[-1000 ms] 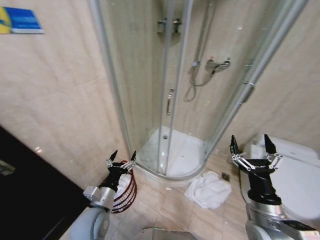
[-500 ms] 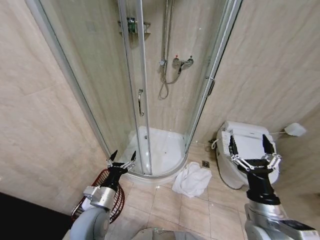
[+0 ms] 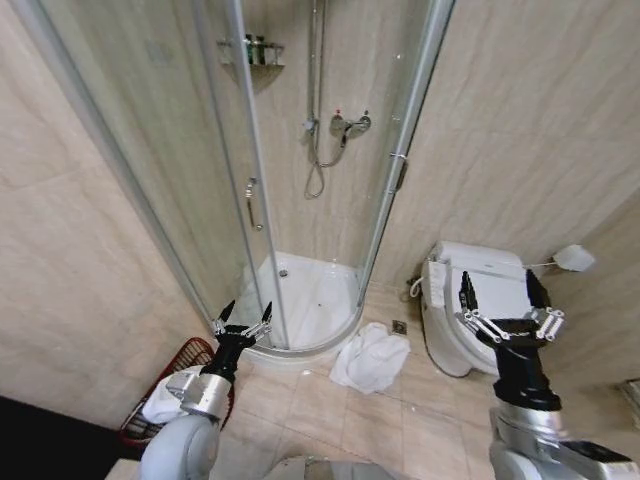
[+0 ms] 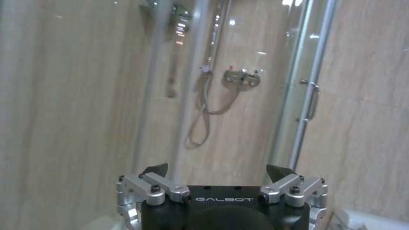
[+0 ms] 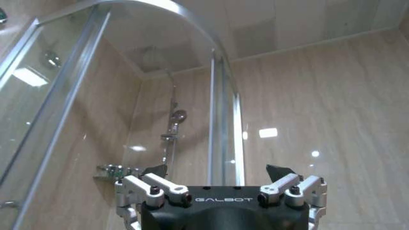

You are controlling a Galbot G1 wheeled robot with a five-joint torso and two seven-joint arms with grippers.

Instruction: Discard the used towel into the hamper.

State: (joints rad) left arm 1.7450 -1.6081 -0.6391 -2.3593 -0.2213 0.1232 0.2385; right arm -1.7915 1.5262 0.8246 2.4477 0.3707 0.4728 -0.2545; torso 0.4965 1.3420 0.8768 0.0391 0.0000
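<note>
One glass shower enclosure (image 3: 300,180) is rising ahead of both raised grippers, and one toilet (image 3: 470,300) is sitting just behind the right gripper (image 3: 503,296). One white towel (image 3: 370,357) is lying crumpled on open floor tiles between the two arms, ahead of them. One hamper (image 3: 150,405), already holding white cloth, is standing beside the left gripper (image 3: 243,318), below it against the wall. Both grippers are spread open, holding nothing.
</note>
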